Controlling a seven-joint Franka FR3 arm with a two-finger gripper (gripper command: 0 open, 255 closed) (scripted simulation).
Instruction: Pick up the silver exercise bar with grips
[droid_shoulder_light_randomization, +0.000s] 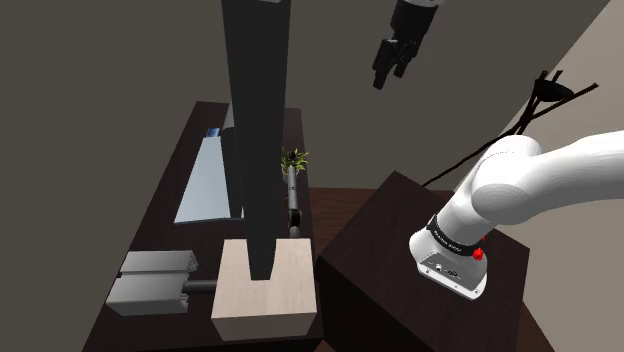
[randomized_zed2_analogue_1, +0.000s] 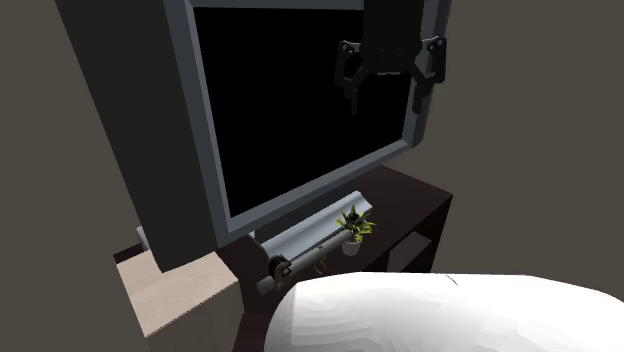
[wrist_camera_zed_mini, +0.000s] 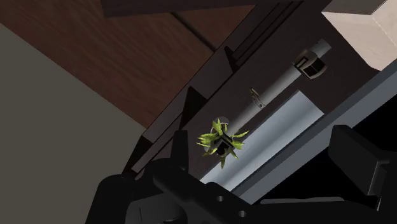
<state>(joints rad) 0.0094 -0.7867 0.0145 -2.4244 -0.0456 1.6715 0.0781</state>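
1. Jaws: spread wide apart, holding nothing; hang high above the desk (droid_shoulder_light_randomization: 165, 215), level with the upper part of a big dark screen (randomized_zed2_analogue_1: 290, 100), fingers (randomized_zed2_analogue_1: 351, 78) pointing down.
2. Bar (droid_shoulder_light_randomization: 293, 197): silver-grey, lies flat on the desk along the foot of the screen, on the side toward the dark stand (droid_shoulder_light_randomization: 390, 250); well below the jaws, touched by nothing.
3. Bar's ends: one just beside a small potted plant (droid_shoulder_light_randomization: 294, 158), the other close to a pale block (droid_shoulder_light_randomization: 265, 285).
4. Flat pale slab (droid_shoulder_light_randomization: 207, 180): rests at the screen's foot, alongside the bar in the wrist view.
5. Grey box (droid_shoulder_light_randomization: 155, 280): sits just beside the pale block, at the desk's near end in the shoulder view.
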